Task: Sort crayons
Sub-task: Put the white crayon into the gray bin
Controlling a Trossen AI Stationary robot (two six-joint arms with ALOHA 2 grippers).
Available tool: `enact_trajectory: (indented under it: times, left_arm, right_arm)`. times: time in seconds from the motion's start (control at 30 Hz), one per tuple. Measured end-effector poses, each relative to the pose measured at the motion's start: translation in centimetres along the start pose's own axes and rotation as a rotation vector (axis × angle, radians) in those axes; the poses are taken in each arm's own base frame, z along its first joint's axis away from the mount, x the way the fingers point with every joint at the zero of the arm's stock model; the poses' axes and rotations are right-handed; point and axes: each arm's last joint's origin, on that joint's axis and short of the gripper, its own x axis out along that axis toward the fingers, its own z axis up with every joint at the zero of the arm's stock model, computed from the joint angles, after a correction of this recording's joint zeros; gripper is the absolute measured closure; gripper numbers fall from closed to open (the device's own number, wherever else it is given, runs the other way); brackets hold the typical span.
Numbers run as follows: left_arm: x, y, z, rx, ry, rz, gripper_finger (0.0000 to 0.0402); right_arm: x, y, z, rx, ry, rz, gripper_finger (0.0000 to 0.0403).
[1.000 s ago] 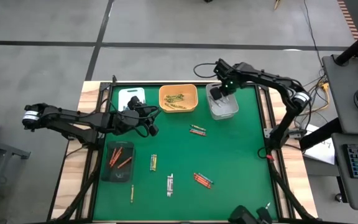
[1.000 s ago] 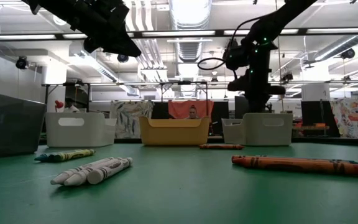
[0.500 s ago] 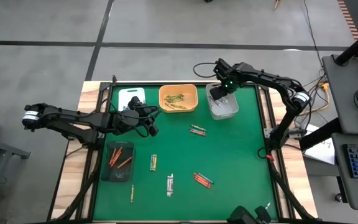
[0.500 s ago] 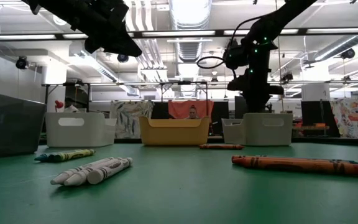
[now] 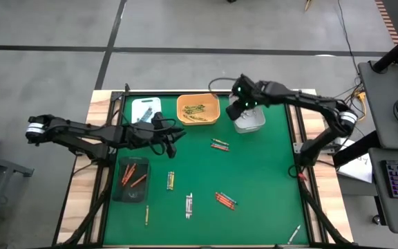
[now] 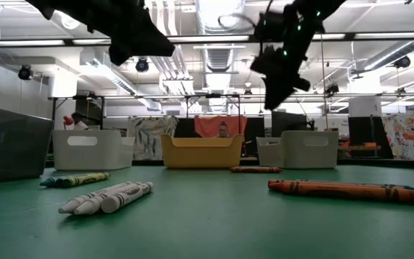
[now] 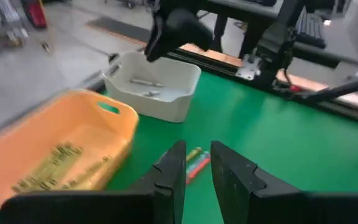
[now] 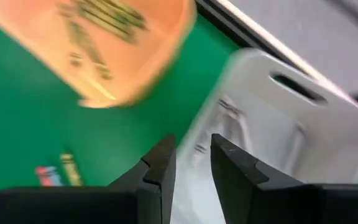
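From above, the green felt tabletop (image 5: 261,173) has small thin crayons (image 5: 220,144) lying loose in little groups, and more sit in the orange plastic tray (image 5: 198,108), the see-through white plastic tray (image 5: 249,121) and the dark grey tray (image 5: 130,179). The right end effector (image 5: 234,111) hangs at the near edge of the white tray, and the left end effector (image 5: 174,135) hangs over the felt below the orange tray. From low down, a long orange crayon pair (image 6: 343,188) and a white crayon bundle (image 6: 108,196) lie on the felt, and both arms are up in the air. The left wrist view shows the left end effector (image 7: 196,163) with a narrow gap and nothing in it, aimed at a yellow, blue and red crayon group (image 7: 193,160). The right wrist view shows the right end effector (image 8: 191,158) a little apart and empty, with grey-white crayons inside the white tray. To do the next pick well, the left arm should probably come straight down, grab one crayon across its middle, and not bump its neighbour.
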Motion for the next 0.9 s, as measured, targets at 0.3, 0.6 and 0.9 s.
enact_trajectory:
  times: [0.3, 0.6, 0.9]
  left_arm:
    - [0.8, -2.3, -2.1, -0.314, 0.136, -0.118, 0.0347]
    - [1.3, -5.2, -3.6, -0.471, 0.454, -0.041, 0.0363]
    - [3.2, -9.0, -3.3, -0.246, 0.771, 0.168, 0.0364]
  right_arm:
    - [-2.2, 7.0, -4.5, -0.175, -0.232, 0.177, 0.0333]
    - [-2.1, 8.6, -9.3, -0.286, -0.233, 0.262, 0.0339]
    - [-0.6, 8.4, -10.7, -0.333, -0.231, 0.255, 0.0344]
